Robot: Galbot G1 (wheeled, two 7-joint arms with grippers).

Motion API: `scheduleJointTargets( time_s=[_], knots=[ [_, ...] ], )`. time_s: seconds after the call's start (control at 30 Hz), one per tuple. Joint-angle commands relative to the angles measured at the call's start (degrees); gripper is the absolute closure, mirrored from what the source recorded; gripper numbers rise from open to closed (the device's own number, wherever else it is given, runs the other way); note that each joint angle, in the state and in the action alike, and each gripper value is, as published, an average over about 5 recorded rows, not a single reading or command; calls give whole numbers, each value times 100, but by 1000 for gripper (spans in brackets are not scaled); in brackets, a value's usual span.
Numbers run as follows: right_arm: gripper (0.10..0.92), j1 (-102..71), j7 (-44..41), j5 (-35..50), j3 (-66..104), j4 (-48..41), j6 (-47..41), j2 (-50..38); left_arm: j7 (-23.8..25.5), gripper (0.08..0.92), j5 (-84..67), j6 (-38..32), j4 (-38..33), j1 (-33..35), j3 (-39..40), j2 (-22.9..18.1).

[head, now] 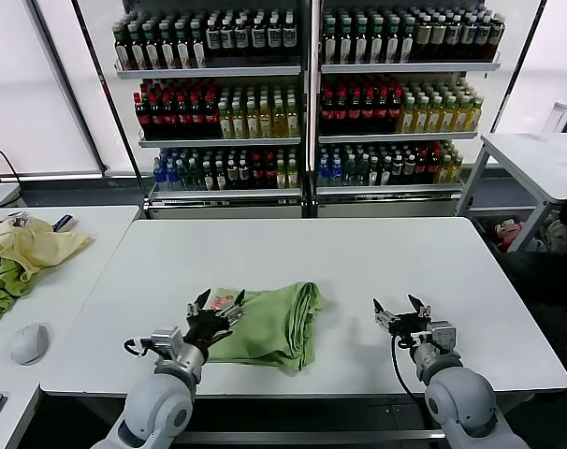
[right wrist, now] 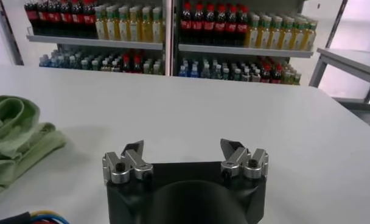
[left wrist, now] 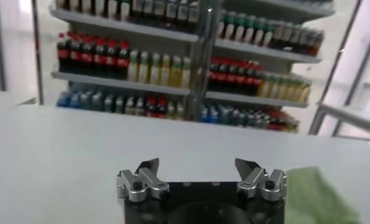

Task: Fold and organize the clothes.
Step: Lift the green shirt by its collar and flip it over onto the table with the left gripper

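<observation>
- Shirt [head: 269,323]: light green cotton, lying in a loose folded bundle on the white table [head: 358,271], near its front edge, between my two arms.
- Handling, as I judge it: light, soft and limp; it will sag and shift when lifted. I would pinch a doubled edge or corner, not the thick middle.
- Left gripper [head: 216,304]: low over the shirt's left edge, fingers spread apart, holding nothing.
- Right gripper [head: 400,309]: low over bare table, well apart from the shirt, fingers spread, empty.
</observation>
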Motion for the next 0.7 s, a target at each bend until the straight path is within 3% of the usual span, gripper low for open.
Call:
scheduleJointTargets(
  time_s=[0.03,0.47,0.7],
  knots=[
    [203,-9,-2,4,10,4,13,-12,-95,177,-86,56,472,175,-384,75],
    [203,-43,-5,19,48,80,34,-69,-156,198,167,173,641,7,-20,-223],
    [203,-81,-2,21,78,133,35,-69,-159,380,161,279,642,69,2,-235]
  ],
)
